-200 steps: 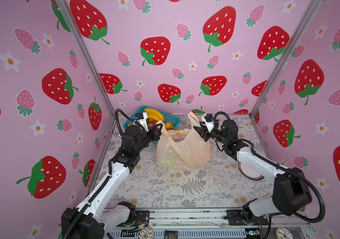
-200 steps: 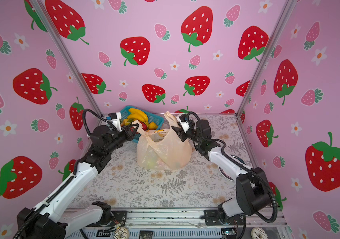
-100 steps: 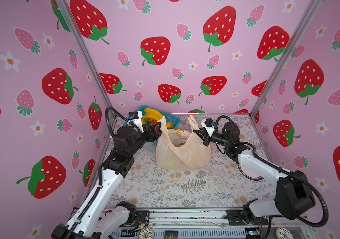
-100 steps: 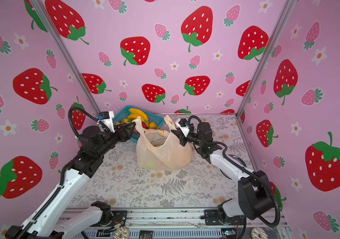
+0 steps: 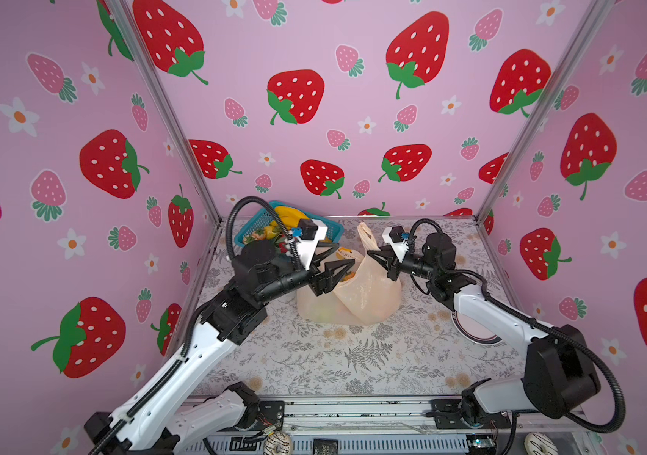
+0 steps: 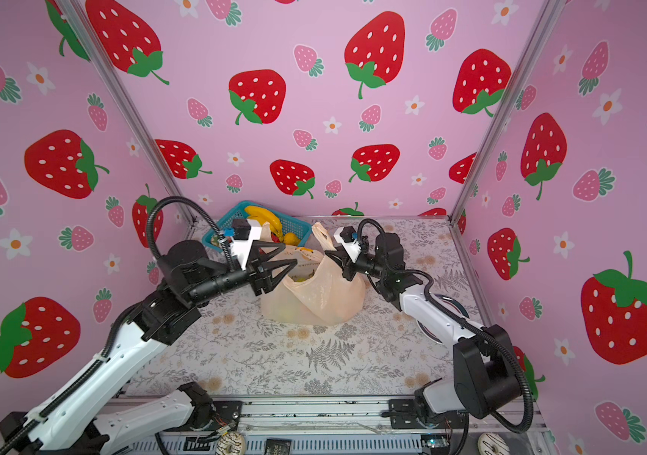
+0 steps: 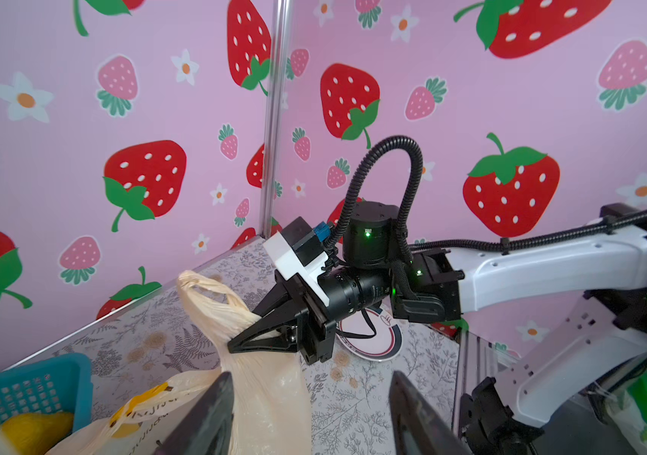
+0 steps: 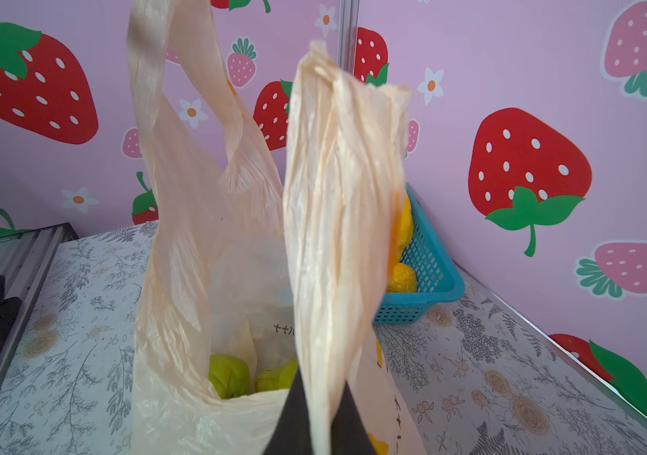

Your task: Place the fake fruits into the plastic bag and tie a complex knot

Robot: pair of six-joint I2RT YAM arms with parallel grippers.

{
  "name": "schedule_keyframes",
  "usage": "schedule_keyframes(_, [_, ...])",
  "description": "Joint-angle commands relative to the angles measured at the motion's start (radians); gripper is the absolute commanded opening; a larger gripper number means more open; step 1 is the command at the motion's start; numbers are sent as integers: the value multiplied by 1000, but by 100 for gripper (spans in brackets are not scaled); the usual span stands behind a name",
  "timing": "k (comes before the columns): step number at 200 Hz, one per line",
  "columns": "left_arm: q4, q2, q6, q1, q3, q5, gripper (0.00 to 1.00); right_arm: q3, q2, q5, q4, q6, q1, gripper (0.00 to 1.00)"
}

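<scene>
We're mid-tying: right pincer [image 5: 371, 257] clamps 1 handle [image 8: 337, 197] of the plastic bag [image 5: 357, 295]; released left pincer [image 6: 291, 254] should next go to that handle.

The bag [image 5: 357, 291] is thin, translucent peach plastic with dark lettering. It sits slumped on the counter [image 5: 353, 354] toward the back, its mouth open and untied. One handle [image 8: 337, 197] stands upright, bunched into a flat strip. Two green pears [image 8: 229, 376] lie inside the bag. Bananas [image 6: 262, 216] and a lumpy yellow fruit [image 8: 402, 277] lie in the basket [image 8: 428, 268] just behind.
</scene>
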Motion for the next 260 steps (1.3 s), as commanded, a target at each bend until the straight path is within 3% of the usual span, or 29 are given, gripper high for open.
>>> schedule_keyframes(1, [-111,101,57,-7,122,-51,62,12,-26,-53,-10,-31,-8,9])
schedule_keyframes(58, [-180,338,-60,-4,339,-186,63,3,-34,-62,-8,-42,-9,9])
schedule_keyframes(117, [-188,445,-133,-5,425,-259,56,6,-27,-62,5,-32,-9,9])
schedule_keyframes(148, [-177,478,-165,-5,439,-220,40,4,-26,-60,11,-27,-9,9])
schedule_keyframes(173, [-166,479,-191,-6,433,-198,18,2,-26,-39,19,-12,-8,9])
schedule_keyframes(191, [-141,453,-215,-8,403,-179,0,4,-36,37,15,10,-7,17])
schedule_keyframes(225, [-63,376,-296,-16,293,-152,0,-59,-116,237,47,-35,45,50])
schedule_keyframes(244, [-26,343,-340,-25,239,-152,0,-134,-170,313,154,-67,92,62])
schedule_keyframes(260, [-10,326,-368,-33,213,-156,0,-170,-182,317,235,-64,112,66])
